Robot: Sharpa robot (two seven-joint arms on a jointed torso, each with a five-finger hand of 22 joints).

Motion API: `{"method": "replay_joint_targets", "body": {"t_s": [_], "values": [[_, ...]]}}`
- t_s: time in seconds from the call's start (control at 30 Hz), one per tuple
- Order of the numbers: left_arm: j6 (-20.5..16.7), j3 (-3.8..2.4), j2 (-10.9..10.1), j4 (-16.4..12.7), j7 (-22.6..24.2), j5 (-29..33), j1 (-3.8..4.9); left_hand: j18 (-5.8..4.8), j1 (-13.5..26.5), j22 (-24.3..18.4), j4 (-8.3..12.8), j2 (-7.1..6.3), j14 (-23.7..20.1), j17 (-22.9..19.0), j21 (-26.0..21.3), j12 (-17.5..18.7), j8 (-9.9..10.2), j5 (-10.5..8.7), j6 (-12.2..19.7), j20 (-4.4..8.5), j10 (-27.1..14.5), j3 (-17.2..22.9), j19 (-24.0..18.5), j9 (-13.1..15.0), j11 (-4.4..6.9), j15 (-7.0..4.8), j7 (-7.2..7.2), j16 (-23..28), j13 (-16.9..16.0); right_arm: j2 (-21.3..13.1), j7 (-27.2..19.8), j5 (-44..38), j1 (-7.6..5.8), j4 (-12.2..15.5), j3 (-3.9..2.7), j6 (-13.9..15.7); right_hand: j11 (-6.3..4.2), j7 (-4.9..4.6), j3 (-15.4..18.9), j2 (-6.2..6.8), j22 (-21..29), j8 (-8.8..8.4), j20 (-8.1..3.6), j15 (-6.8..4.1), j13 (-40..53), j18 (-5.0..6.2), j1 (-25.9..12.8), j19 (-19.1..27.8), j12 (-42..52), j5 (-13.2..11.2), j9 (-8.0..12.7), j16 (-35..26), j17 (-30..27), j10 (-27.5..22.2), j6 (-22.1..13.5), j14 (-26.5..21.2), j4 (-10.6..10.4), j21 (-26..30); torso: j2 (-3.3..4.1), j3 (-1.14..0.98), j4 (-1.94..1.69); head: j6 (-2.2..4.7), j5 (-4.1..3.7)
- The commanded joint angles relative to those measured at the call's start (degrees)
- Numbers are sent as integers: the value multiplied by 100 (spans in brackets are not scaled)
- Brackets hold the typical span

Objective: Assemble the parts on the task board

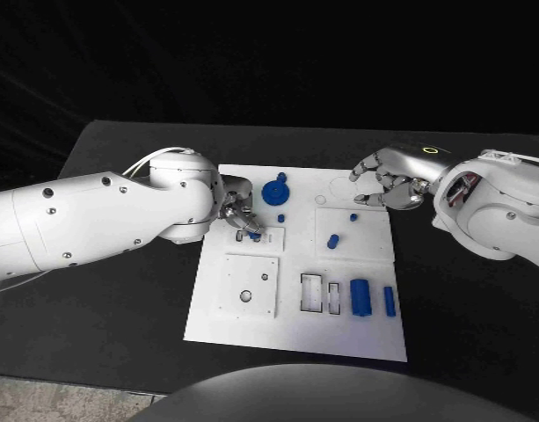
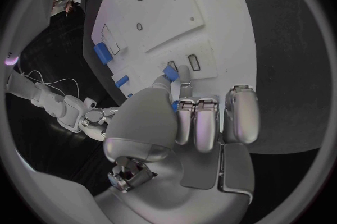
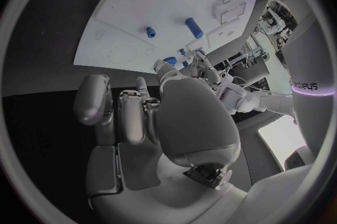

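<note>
Pinching one small blue part [image 1: 254,234], left hand [image 1: 235,214] works on task board [image 1: 345,338]; right hand [image 1: 387,180] hovers, fingers curled, holding nothing. Seven other blue parts counted; left wrist view shows fingertip [image 2: 184,75] contact.

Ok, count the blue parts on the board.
8: gear at the far edge, two small pieces beside it, another piece at the left hand's fingertips, two pegs mid-board, cylinder and bar near the front. That hand may hide more.

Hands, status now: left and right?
Left hand: pinching a small blue part at the task board.
Right hand: fingers curled, holding nothing.
</note>
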State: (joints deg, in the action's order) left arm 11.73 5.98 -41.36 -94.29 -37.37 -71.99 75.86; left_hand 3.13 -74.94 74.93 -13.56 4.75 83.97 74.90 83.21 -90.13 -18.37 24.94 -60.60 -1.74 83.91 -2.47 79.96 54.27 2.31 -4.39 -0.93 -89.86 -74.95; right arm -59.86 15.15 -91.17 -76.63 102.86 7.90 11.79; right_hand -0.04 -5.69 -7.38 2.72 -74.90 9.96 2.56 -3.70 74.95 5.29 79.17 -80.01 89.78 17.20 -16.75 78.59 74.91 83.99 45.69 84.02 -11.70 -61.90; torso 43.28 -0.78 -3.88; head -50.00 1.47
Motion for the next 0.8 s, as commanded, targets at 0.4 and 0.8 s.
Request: {"method": "replay_joint_targets", "body": {"t_s": [0.4, 0.8], "values": [[232, 6, 28, 7, 16, -85, 2, 1, -195, 508, 105, -192, 603, 1510, -70, 13, 198, -378, -18, -25, 609, 353, -50, 30, 1, -13, -13, -14, -1505, 4, 56, 1, 9, -8, 0, -136, 16, 3, -14, 17, -580, -38, 15, 10, 1500, 39, 73, 46, 16, 23, 16, -47, 29, 594, 31, 240, 52, 50, 0, 0, -2, 0, 14], [323, 6, 32, -11, 9, -83, 3, 6, -183, 498, 98, -222, 603, 1510, -88, 13, 243, -484, -29, -28, 609, 425, -66, 29, -5, -8, -21, -14, -1505, 15, 61, 12, 23, -20, 0, -168, 16, 3, -17, 17, -578, -39, 16, 10, 1498, 40, 76, 49, 13, 23, 18, -52, 24, 591, 31, 238, 56, 58, 2, 3, -7, 0, 21]]}}
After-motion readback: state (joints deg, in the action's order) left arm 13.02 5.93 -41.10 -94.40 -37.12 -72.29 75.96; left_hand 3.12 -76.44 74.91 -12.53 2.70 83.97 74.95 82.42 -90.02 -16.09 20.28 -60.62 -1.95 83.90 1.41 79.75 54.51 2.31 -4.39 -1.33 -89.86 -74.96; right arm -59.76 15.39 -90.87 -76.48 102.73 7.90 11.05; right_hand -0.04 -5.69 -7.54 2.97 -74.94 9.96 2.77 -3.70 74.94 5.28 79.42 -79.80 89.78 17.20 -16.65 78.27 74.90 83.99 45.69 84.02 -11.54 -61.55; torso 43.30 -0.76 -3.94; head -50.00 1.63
